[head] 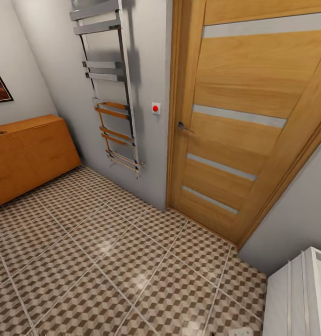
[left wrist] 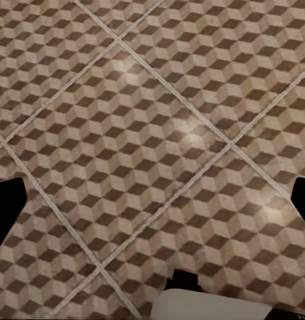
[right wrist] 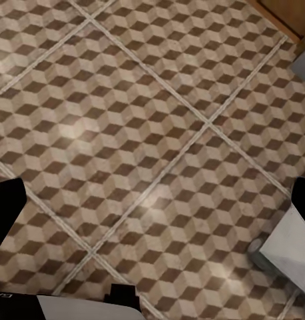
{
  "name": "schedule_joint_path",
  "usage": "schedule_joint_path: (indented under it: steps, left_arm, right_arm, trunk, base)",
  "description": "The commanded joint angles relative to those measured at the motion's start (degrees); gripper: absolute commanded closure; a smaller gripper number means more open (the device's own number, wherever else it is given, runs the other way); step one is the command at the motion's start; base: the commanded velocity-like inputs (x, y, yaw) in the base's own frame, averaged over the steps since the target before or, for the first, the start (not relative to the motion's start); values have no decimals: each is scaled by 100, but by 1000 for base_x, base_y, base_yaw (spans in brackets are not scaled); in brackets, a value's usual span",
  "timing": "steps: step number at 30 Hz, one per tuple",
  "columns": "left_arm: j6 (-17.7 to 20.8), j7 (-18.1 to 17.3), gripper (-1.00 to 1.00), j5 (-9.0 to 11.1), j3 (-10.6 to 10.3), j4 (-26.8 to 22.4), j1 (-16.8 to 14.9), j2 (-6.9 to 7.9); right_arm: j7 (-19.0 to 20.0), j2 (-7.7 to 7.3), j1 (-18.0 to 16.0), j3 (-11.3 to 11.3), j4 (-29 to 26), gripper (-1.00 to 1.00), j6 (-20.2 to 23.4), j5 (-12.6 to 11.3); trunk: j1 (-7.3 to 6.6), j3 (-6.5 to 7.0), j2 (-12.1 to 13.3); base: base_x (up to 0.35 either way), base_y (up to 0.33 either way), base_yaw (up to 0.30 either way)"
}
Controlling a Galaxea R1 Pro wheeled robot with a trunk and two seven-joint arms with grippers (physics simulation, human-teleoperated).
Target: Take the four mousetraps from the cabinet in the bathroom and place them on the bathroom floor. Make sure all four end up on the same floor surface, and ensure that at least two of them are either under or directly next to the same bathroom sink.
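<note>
Bathroom floor [head: 109, 261], big square tiles in brown/tan/white cube print with pale grout, takes up most of head view. Tall orange-brown wooden door [head: 239, 116] with grey stripes, shut, straight ahead. Low orange-brown wooden cabinet [head: 29, 149] sits far left against wall, drawers look closed. Chrome towel rail [head: 111, 84] on wall between. Small dark item on top of cabinet at far left, likely a mousetrap.

Step looks like approach, nothing fetched yet. Next: turn base left, roll up to cabinet, reach for mousetraps on top.

Left tool [left wrist: 152, 200], right tool [right wrist: 152, 200]: both spread wide over tiles, holding nothing.
</note>
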Motion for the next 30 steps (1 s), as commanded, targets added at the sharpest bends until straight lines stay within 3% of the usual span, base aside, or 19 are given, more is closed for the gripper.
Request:
schedule_joint_path:
  steps: [1,30]
  left_arm:
    - [-27,28,-100,10,-49,21,-10,-5]
    - [-27,28,-100,10,-49,21,-10,-10]
  right_arm:
    - [-60,-1,-3,41,3,-100,-5,48]
    - [-60,-1,-3,41,3,-100,-5,48]
  trunk:
    - [3,-10,-11]
    - [3,-10,-11]
  base:
    - [25,-141,289]
    - [66,-185,290]
